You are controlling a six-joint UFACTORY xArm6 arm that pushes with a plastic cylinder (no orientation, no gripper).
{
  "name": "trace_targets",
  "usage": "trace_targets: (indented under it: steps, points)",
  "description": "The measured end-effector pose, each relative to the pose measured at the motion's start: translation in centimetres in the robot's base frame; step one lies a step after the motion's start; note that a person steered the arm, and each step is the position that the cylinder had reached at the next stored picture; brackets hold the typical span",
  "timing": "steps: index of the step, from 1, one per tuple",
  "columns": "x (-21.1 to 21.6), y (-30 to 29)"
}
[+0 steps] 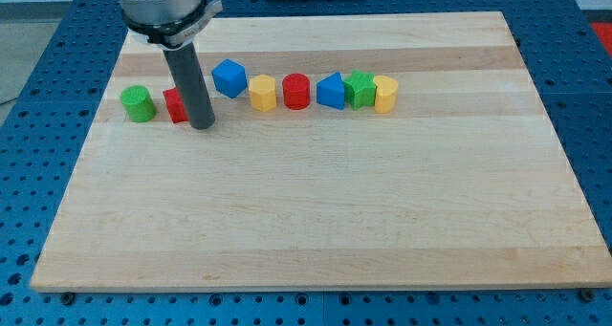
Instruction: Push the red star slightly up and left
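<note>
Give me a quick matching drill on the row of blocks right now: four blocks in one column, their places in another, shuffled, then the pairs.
Blocks:
1. green cylinder
2. red star
3. red cylinder
4. yellow block

Places:
A. the view's right end of the row
B. partly hidden behind the rod, just left of my tip
C. the view's left end of the row
D. between the yellow hexagon and the blue triangle

Pairs: 1-C, 2-B, 3-D, 4-A
</note>
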State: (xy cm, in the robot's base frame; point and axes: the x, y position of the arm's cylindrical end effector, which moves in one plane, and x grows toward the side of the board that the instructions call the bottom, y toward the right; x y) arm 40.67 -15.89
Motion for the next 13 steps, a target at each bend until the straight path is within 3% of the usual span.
trace_targets:
  steps: [2,3,5,7,10,13]
  points:
    - [-5.6,-0.9]
    - [-6.3,-0.4]
    - [0.2,-0.2]
    - [-2.0,-3.3]
    - [-10.4,-3.3]
    - [-8.4,-4.3]
